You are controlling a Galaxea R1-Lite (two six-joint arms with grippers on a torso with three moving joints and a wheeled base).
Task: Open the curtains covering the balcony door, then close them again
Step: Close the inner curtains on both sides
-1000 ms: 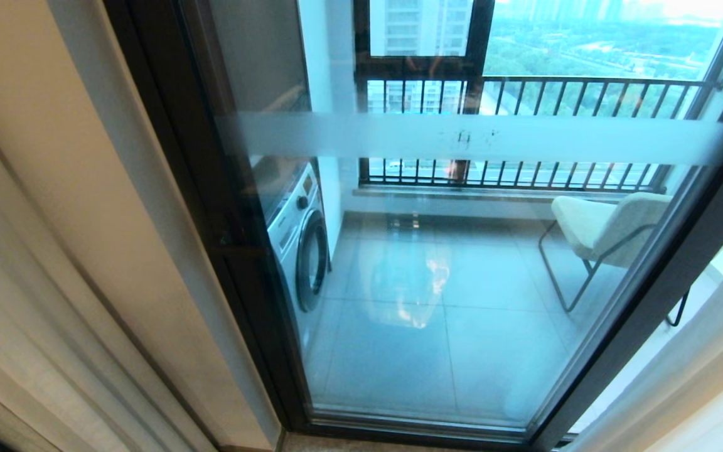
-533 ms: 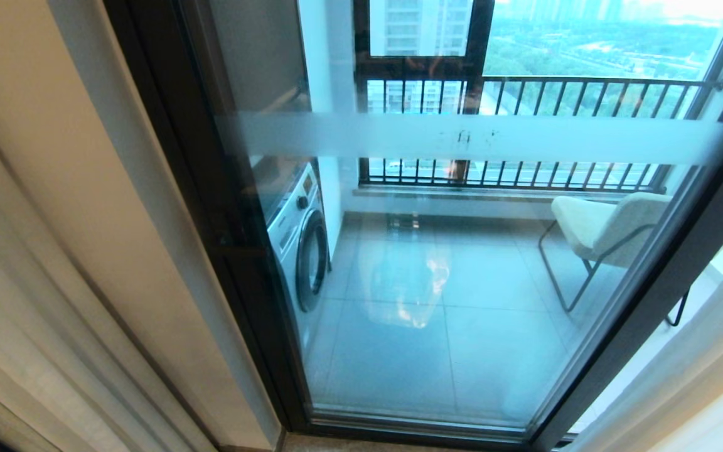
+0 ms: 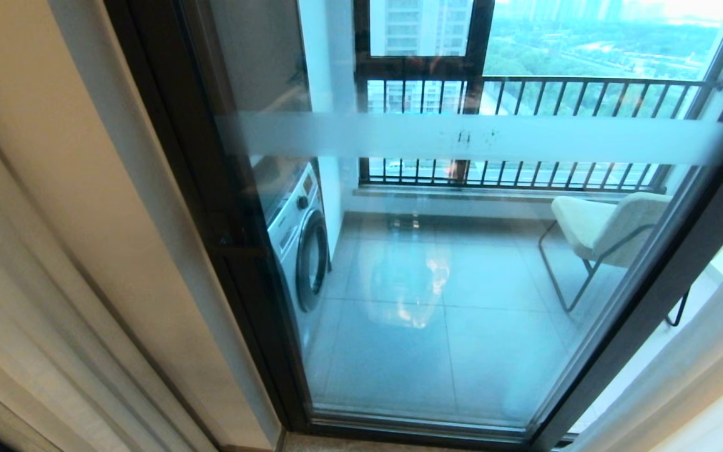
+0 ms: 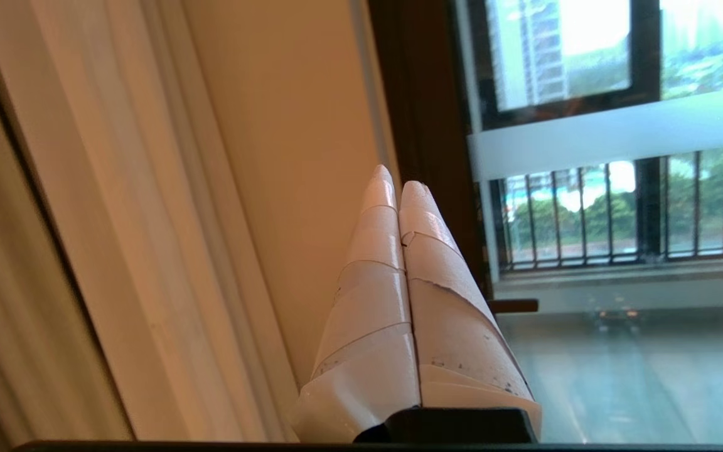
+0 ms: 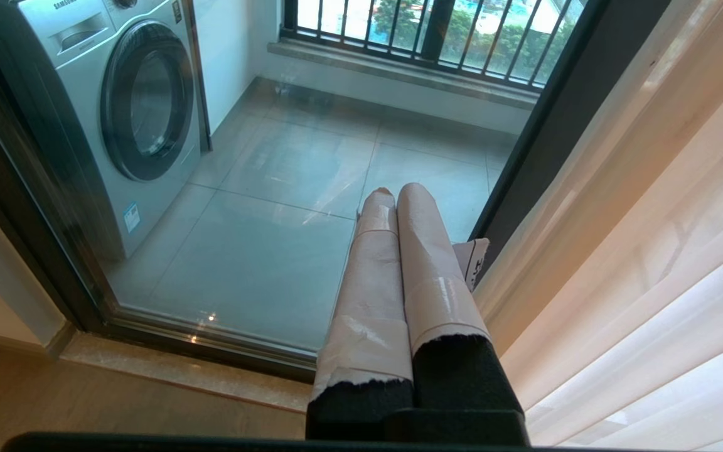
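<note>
The door (image 3: 449, 282) fills the middle of the head view: a glass panel in a dark frame with a frosted band (image 3: 474, 138) across it. The glass is uncovered. The curtains (image 3: 681, 370) hang gathered in folds just beside the door's right frame, and more pale folds (image 3: 16, 301) hang beside a cream wall strip (image 3: 85, 188) at the door's left frame. Behind the door's glass a washer (image 3: 302, 242) stands at the left, a chair (image 3: 606, 229) at the right and a barred railing (image 3: 524, 135) at the back.

Neither arm shows in the head view. In its own wrist view the left gripper (image 4: 399, 185) has its jaws pressed together with nothing between them; it points up along the wall strip beside the door's left frame, with the folds (image 4: 117, 220) off to one side and clear of the tips. The right gripper (image 5: 394, 191) also has its jaws together and empty; it points toward the foot of the door, close to the right frame, with the curtains (image 5: 650, 263) just beside it but untouched.
</note>
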